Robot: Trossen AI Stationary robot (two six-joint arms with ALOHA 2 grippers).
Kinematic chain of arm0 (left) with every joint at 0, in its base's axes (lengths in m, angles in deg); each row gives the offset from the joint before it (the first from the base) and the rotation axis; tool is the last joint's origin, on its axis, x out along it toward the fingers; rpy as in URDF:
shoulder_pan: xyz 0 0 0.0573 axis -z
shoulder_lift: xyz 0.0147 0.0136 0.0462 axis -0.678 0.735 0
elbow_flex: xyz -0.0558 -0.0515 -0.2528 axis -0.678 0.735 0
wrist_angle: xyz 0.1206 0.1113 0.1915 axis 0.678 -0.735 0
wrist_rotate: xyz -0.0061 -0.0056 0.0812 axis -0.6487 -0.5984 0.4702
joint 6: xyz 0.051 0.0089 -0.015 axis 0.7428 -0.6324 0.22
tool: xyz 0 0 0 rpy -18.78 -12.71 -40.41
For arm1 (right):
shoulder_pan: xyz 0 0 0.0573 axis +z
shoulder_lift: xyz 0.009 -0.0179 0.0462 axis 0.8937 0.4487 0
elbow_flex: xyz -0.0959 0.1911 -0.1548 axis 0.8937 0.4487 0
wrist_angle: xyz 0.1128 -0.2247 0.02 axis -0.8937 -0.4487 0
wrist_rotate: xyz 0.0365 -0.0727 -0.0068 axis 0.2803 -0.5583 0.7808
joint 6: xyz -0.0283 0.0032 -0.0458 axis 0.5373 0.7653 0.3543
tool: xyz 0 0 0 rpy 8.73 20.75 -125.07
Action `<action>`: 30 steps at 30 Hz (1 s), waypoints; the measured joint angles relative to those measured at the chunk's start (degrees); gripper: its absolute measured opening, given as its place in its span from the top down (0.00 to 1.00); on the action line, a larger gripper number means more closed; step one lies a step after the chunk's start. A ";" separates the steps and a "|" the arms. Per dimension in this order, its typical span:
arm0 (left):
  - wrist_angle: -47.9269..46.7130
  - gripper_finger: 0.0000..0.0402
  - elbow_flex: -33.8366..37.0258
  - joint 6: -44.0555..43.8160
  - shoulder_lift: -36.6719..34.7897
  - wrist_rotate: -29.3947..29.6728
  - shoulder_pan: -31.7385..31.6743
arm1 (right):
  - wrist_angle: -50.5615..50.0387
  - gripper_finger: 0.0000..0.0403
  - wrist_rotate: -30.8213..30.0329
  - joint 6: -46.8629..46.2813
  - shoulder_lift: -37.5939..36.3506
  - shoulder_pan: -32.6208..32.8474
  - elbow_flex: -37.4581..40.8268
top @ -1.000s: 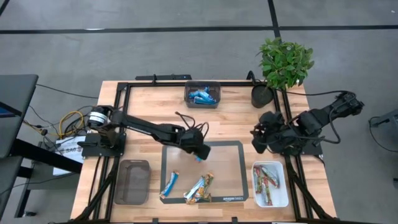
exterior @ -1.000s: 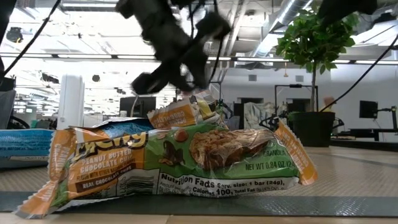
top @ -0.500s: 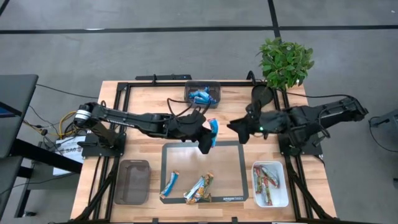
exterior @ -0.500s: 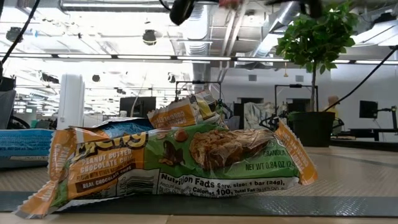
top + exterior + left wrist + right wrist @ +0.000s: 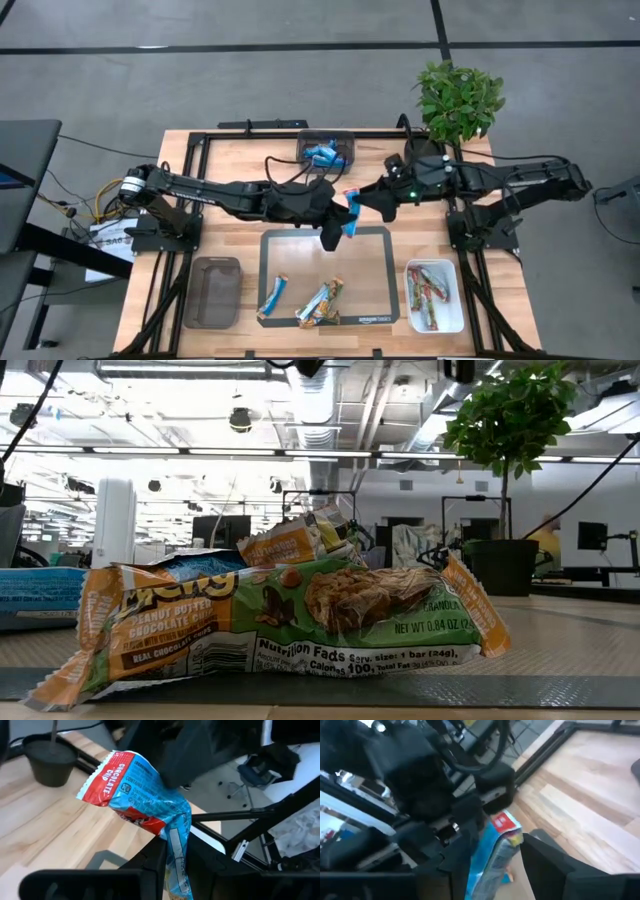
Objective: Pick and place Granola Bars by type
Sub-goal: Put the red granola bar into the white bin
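Note:
My left gripper (image 5: 338, 228) is above the far edge of the dark mat (image 5: 378, 240), shut on a blue-and-red granola bar (image 5: 348, 212). My right gripper (image 5: 357, 197) reaches in from the right. It is open, with one finger on each side of the bar's red end (image 5: 504, 821). Three more bars (image 5: 320, 302) lie flat on the mat's near part. In the low view one of them, green and orange (image 5: 290, 610), fills the foreground. Blue bars lie in the dark far tray (image 5: 325, 152) and red ones in the white tray (image 5: 433, 295). My left gripper pinches the bar's blue end (image 5: 178, 847) between its two fingers (image 5: 155, 865). The bar is lifted clear of the table and sticks out past the fingertips, tilted, with its red end (image 5: 107, 787) free. My right gripper: I cannot tell whether its fingers (image 5: 542, 857) touch the bar.
An empty grey tray (image 5: 212, 292) sits at the near left. A potted plant (image 5: 455, 100) and a dark pot (image 5: 422, 155) stand at the far right corner. Black frame rails (image 5: 250, 135) border the table. Bare wood lies between the mat and the far tray.
My left gripper has lifted the blue-and-red bar off the mat and carried it up and toward the far right. My right arm has swung from the table's right side toward the centre, bringing its fingers around the bar's free end.

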 joint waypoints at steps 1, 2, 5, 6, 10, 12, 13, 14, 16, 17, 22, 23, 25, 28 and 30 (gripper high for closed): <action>0.58 0.87 0.00 0.41 0.00 -0.36 0.00 | 0.16 0.59 0.37 0.17 0.45 -0.05 0.08; 0.47 0.87 0.00 0.62 0.00 -0.55 0.00 | 0.76 0.59 0.49 0.56 0.96 -0.01 0.17; 0.25 0.87 0.00 0.67 0.00 -0.54 0.00 | 2.97 0.58 0.80 1.45 1.79 0.27 0.15; 0.29 0.87 0.00 0.67 0.00 -0.54 0.00 | 2.99 0.58 1.15 1.42 1.79 0.41 0.15; 0.21 0.87 0.00 0.65 0.00 -0.51 -0.02 | 2.54 0.66 1.20 1.44 1.79 0.47 0.15; 0.20 0.87 0.00 0.65 0.02 -0.48 -0.02 | 2.00 0.72 1.21 1.51 1.50 0.47 0.15; 0.14 0.87 0.00 0.65 0.02 -0.30 -0.02 | 1.77 0.75 1.37 1.73 1.31 0.46 0.15; 0.16 0.87 0.00 0.65 0.00 -0.08 0.00 | 1.90 0.78 1.71 1.88 1.25 0.42 0.11; 0.10 0.87 0.00 0.62 0.00 0.16 0.00 | 1.78 0.84 1.93 1.92 1.26 0.40 0.07; -0.03 0.87 0.00 0.56 0.02 0.27 0.00 | 1.67 0.86 1.90 1.98 1.27 0.40 0.07; -1.48 0.85 0.00 -3.76 0.02 2.02 -0.31 | 0.54 0.91 2.30 2.91 1.31 0.38 0.07; -2.40 0.84 0.00 -4.55 0.02 1.79 -0.51 | -0.66 0.91 2.73 2.95 1.31 0.32 0.07; -4.14 0.80 0.00 -5.47 -0.11 1.36 -0.94 | -3.79 0.90 3.59 2.95 0.98 0.01 0.07; -6.19 0.70 0.00 -5.54 -0.35 1.61 -1.58 | -9.31 0.89 6.74 2.99 0.30 -0.04 0.04; -7.74 0.63 0.00 -5.82 -0.44 1.68 -2.21 | -12.77 0.90 9.12 3.46 -0.25 0.07 0.15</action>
